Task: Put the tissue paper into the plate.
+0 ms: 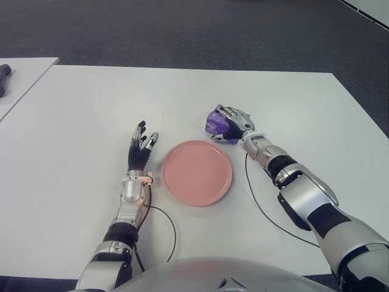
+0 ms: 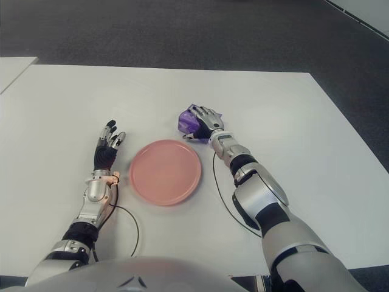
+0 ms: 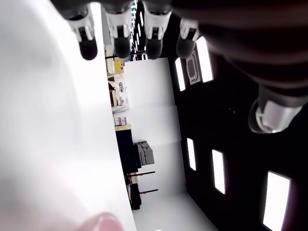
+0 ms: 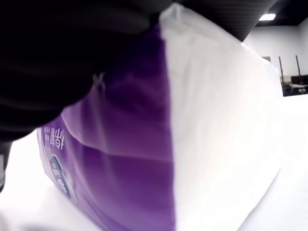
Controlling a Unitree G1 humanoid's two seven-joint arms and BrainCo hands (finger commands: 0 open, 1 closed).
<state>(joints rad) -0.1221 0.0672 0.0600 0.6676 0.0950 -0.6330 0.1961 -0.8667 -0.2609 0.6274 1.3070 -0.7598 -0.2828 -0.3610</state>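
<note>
White table [image 1: 91, 109], dark carpet [image 1: 182, 30], second table's corner [image 1: 24, 76]

A purple-and-white tissue pack [image 1: 215, 123] sits just beyond the empty pink plate [image 1: 197, 173].

White table [image 1: 85, 115], pink plate [image 1: 197, 172], tissue pack [image 1: 214, 123]

Tissue paper pack [image 4: 120, 159]: white printed characters and round emblem on purple wrapper, too blurred to read.
</note>
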